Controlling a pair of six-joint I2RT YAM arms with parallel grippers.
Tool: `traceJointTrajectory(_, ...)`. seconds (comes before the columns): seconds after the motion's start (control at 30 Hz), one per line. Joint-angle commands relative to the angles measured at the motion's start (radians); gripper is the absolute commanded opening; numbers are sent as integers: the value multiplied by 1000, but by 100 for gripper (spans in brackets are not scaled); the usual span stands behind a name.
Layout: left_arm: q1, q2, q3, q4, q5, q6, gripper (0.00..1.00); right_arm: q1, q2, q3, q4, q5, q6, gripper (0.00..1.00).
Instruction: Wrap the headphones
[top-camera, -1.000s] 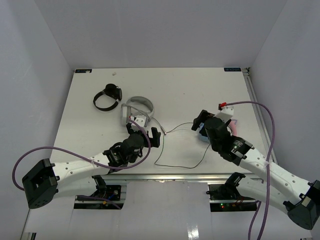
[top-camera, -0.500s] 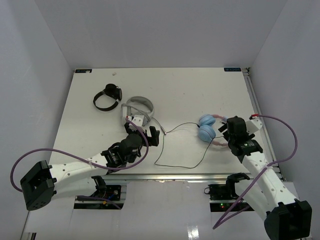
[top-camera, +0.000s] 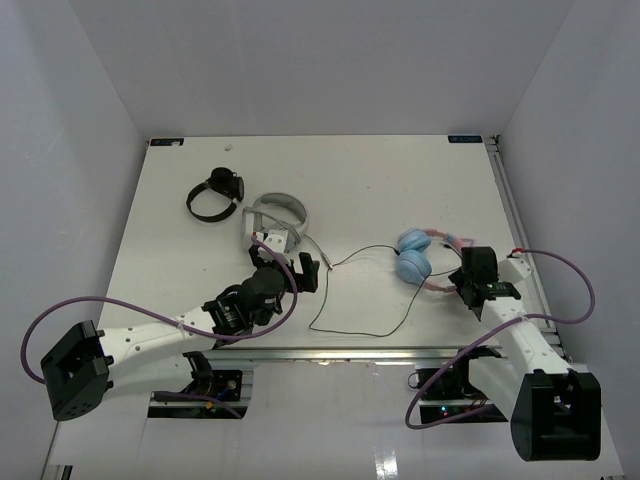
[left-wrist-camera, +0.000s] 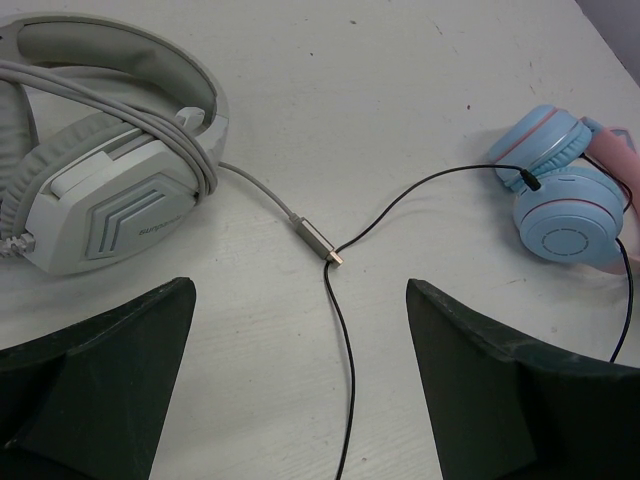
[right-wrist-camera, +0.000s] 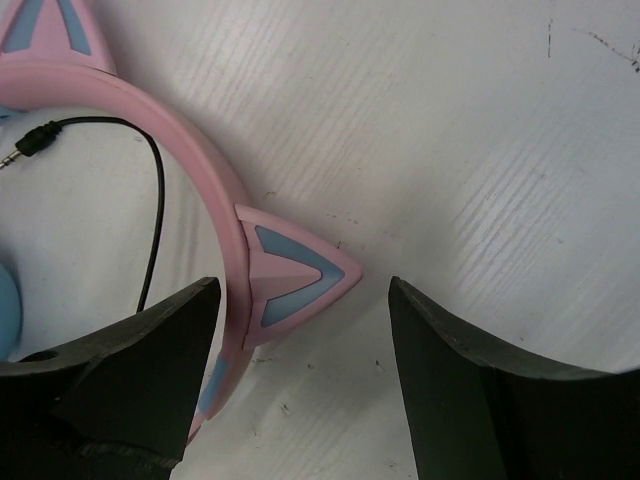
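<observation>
The headphones lie on the table at the right, with light blue cups (top-camera: 412, 262) and a pink cat-eared headband (top-camera: 448, 243). The cups also show in the left wrist view (left-wrist-camera: 565, 225). Their thin dark cable (top-camera: 352, 333) loops toward the table's front and left. My right gripper (top-camera: 463, 277) is open, right beside the headband's right side. In its wrist view the gripper (right-wrist-camera: 300, 385) stands over one cat ear (right-wrist-camera: 295, 275). My left gripper (top-camera: 306, 271) is open and empty, and the cable (left-wrist-camera: 345, 370) runs on the table below its fingers (left-wrist-camera: 100, 380).
The grey-white headphones (top-camera: 275, 220) lie just beyond my left gripper. Their grey cable ends in a gold plug (left-wrist-camera: 322, 245) that touches the dark cable. The small black headphones (top-camera: 215, 195) lie at the back left. A metal rail (top-camera: 515, 230) runs along the table's right edge.
My right arm has swung right, from over the headphones to their right side, which uncovers them. My left arm has barely moved.
</observation>
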Motion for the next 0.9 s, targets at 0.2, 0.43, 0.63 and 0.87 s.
traceJointTrajectory(0.2, 0, -22, 6, 5, -8, 2, 97, -23, 92, -35, 146, 16, 15, 68)
traceJointTrajectory(0.43, 0, -28, 4, 8, -5, 0, 97, -24, 169, -25, 230, 42, -115, 42)
traceJointTrajectory(0.63, 0, -38, 10, -4, 6, -22, 91, -28, 206, 109, 229, 23, -264, 10)
traceJointTrajectory(0.87, 0, -30, 222, -171, 168, -66, 89, -26, 133, 325, 342, -304, -583, 8)
